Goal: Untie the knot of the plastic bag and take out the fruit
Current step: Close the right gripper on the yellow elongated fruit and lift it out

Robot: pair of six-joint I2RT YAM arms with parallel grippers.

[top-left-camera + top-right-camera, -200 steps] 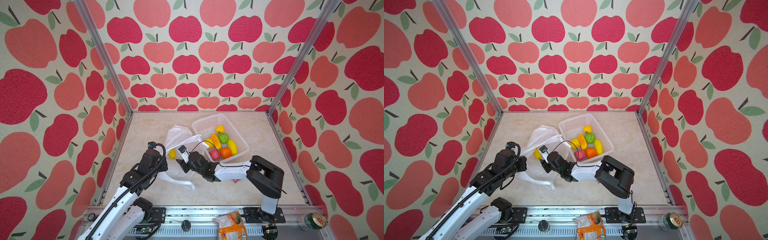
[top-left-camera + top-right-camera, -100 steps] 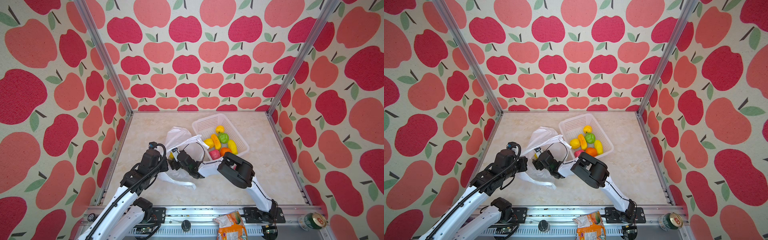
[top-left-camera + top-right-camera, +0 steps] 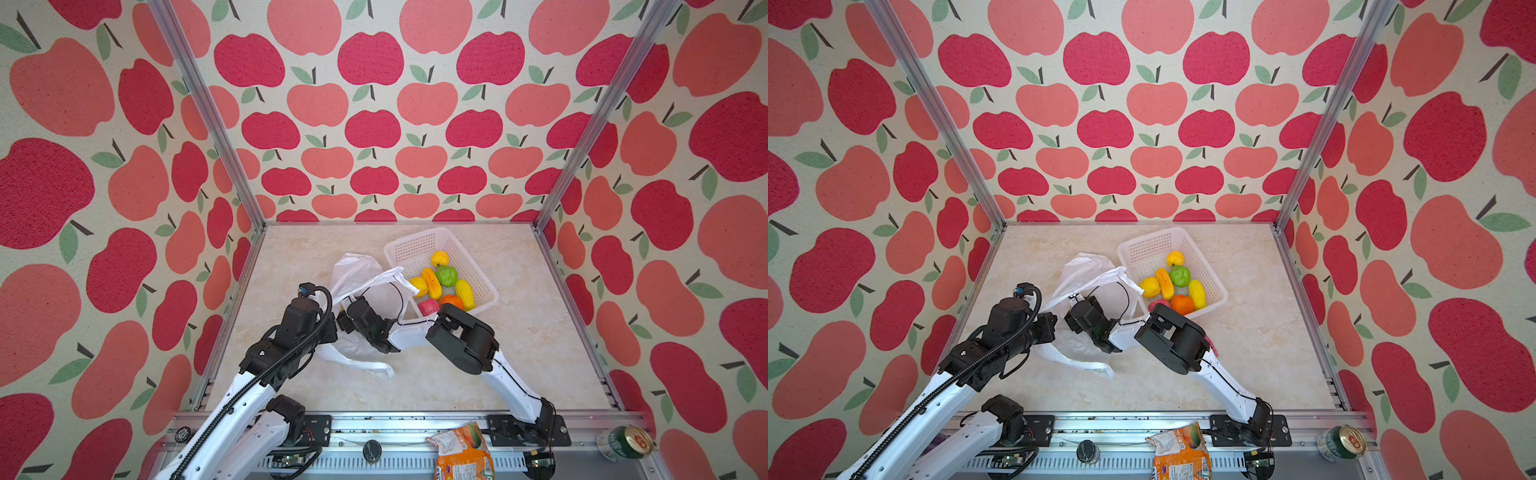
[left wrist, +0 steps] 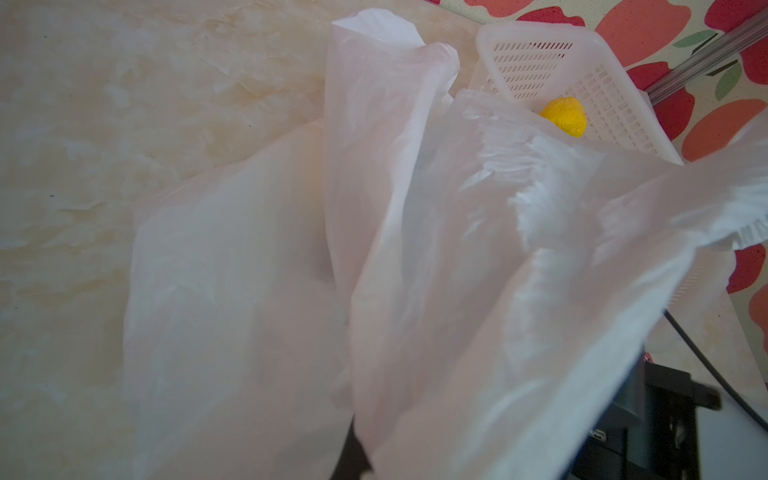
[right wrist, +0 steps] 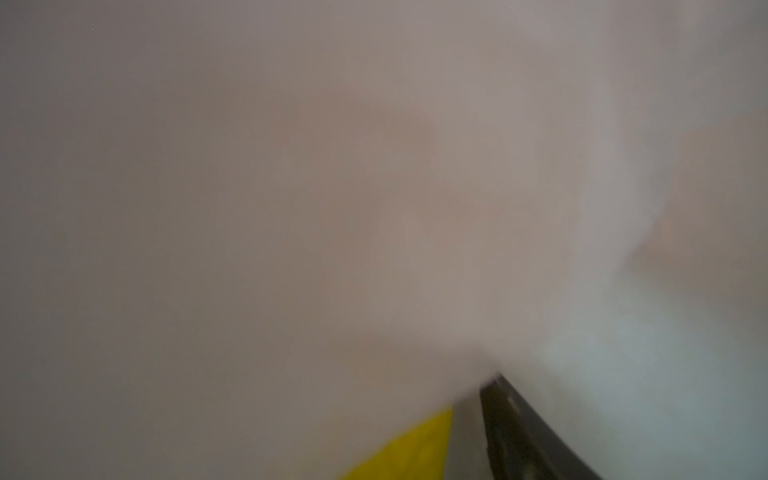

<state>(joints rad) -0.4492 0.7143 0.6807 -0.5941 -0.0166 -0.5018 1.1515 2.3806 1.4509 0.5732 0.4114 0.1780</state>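
I had the left gripper [image 3: 331, 329] clamped on the bag [image 3: 356, 269]; right gripper [image 3: 348, 319] was inside, just beside the yellow fruit [image 5: 409, 451], couldn't tell its opening.

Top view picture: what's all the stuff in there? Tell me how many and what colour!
plastic bag: one, see-through white, on the table left of the basket, mouth open
basket: one, white with holes, back middle of the table
fruit: seven in the basket; three yellow, one yellow-orange, one green, one orange, one red
yellow thing: one, in the right wrist view amid bag plastic, too blurred to name
snack bag: one, orange, front rail
can: one, green with gold top, front right corner
table: one, cream marble, under everything
left end effector: one, black, shut on the bag's edge
right end effector: one, black, in the bag's mouth; open or shut unclear
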